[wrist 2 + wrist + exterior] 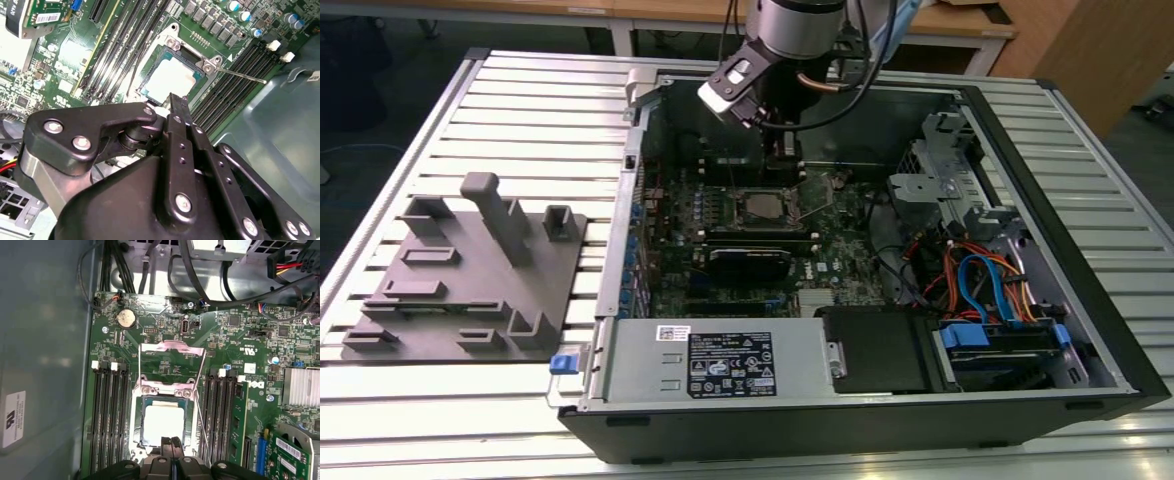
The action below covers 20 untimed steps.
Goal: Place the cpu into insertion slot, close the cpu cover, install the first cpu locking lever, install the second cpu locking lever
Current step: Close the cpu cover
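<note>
Table: slatted metal bench with an open PC case lying on its side, so the motherboard faces up and the arm can reach it from above. A grey holder block is parked off to the exterior view's left.
Cpu: the cpu is already sitting flat in the insertion slot, silver top up, and looks square to the rim.
Cpu cover: the cpu cover is flipped back on its hinge, clear of the slot, so the chip is fully exposed. Not closed yet.
Levers: the wire levers are swung out free beside the socket with nothing latched. Makes sense, they can't hook until the cover's down.
Gripper: the gripper hangs just above one edge of the cpu, fingers pinched together with nothing between them as far as I can see.
Progress: my guess is step one's done and the other three are untouched.
</note>
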{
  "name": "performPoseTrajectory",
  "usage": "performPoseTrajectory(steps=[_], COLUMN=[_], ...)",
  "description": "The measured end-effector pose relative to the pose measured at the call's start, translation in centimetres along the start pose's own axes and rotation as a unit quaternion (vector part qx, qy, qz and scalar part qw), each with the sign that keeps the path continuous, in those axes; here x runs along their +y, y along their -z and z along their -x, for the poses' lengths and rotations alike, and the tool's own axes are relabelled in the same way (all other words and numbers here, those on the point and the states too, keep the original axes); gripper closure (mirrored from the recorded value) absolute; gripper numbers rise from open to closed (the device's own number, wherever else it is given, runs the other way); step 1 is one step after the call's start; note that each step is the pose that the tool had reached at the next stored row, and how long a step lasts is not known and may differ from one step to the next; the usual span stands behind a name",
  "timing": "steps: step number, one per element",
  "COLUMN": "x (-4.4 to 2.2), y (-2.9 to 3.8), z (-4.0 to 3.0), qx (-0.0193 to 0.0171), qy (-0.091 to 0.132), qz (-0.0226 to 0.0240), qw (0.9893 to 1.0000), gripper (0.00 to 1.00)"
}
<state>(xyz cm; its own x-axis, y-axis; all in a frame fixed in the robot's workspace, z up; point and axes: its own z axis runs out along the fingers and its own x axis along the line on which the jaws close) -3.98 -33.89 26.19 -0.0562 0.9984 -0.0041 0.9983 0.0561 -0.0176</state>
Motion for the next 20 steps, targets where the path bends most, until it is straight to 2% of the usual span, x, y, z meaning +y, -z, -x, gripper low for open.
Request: performPoseTrajectory(steps=[4, 20], x=[-0.01, 0.29], y=[0.3, 0.34], z=[0.0, 0.02], qx=[0.0, -0.0001], qy=[0.0, 0.0], qz=[0.0, -0.0001], qw=[1.0, 1.0], gripper=[0.9, 0.9])
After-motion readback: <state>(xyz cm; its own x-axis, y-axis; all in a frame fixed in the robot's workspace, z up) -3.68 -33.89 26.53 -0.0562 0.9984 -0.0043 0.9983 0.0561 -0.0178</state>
